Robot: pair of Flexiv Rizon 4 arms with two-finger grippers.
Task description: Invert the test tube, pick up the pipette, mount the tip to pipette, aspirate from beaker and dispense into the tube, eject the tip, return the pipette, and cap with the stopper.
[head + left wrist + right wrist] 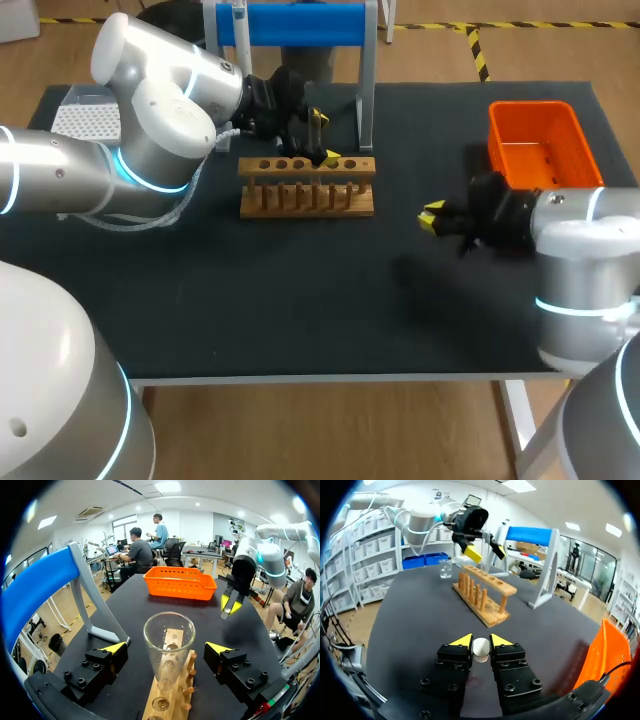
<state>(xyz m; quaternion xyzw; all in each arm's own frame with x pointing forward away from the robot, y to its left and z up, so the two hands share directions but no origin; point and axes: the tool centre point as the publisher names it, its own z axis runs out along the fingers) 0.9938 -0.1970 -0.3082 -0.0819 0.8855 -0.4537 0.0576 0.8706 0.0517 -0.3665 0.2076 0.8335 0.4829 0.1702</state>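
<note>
A clear glass test tube (169,640) stands upright in the wooden rack (170,700), its open mouth facing up. My left gripper (167,648) hangs over it, open, one finger on each side of the tube and neither touching it. In the head view this gripper (318,136) is over the rack (307,186). My right gripper (480,641) is shut on a small white stopper (481,648) and hovers low over the table to the right of the rack (485,596). The head view shows the right gripper (432,217) there too. A small beaker (445,568) stands beyond the rack.
A blue pipette stand (290,25) with grey legs stands behind the rack. An orange basket (540,145) sits at the back right. A white tip box (85,115) is at the back left, partly behind my left arm.
</note>
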